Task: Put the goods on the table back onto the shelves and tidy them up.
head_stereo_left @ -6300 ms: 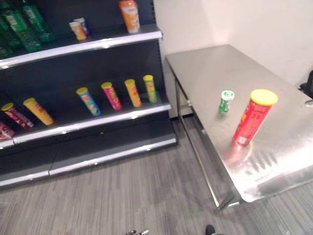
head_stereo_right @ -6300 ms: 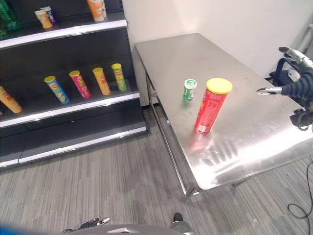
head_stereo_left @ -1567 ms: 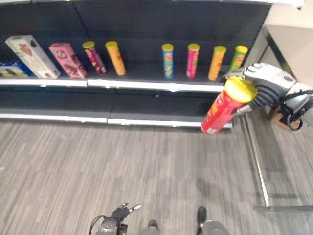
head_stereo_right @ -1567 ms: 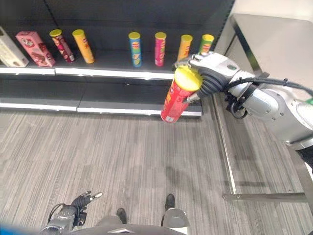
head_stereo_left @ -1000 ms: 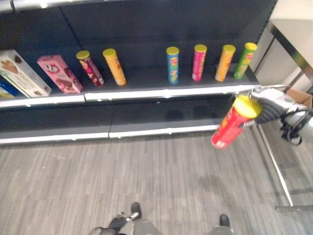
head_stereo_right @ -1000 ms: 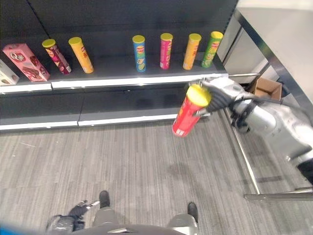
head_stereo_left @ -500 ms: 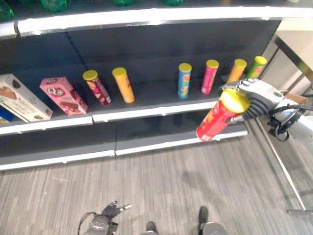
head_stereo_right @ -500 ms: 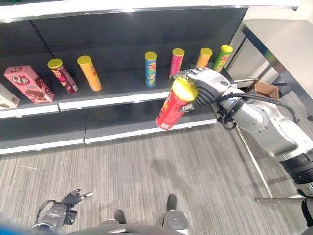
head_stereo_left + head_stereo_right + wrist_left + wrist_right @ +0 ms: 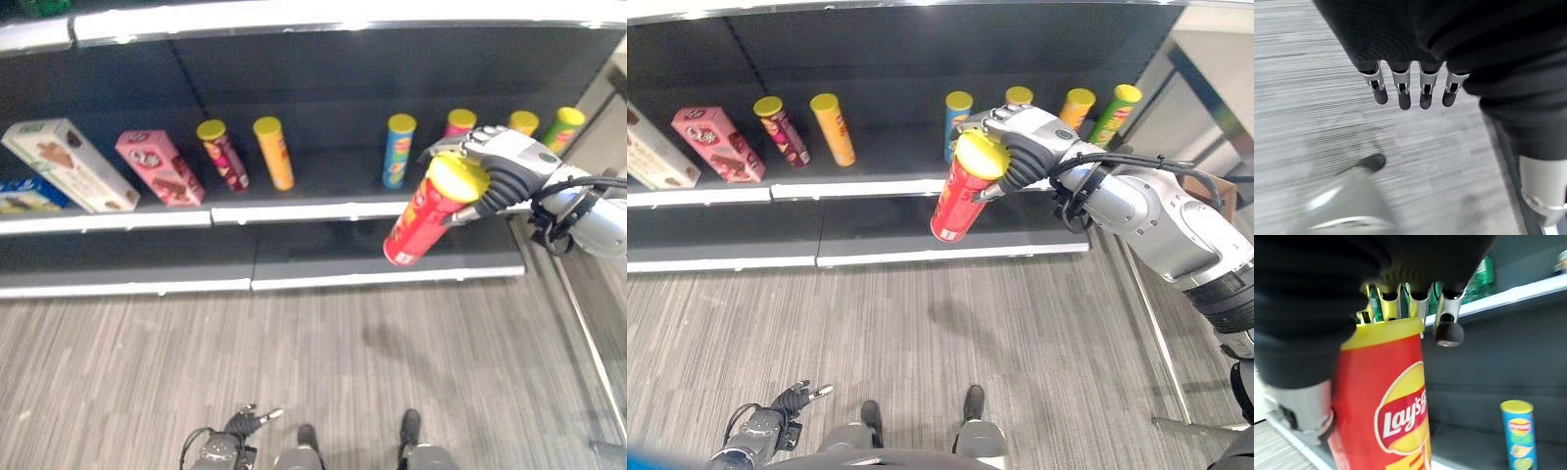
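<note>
Currently right hand clamps tilted red can; it could topple blue can at 12 o'clock when shelved

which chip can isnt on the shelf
The red chip can with the yellow lid, held tilted in the right robot hand; the other cans stand on the shelf.

My right hand now carries the red can, lifted off the surface where it stood. I hold it tilted before the shelf, closer to the blue can.
</note>
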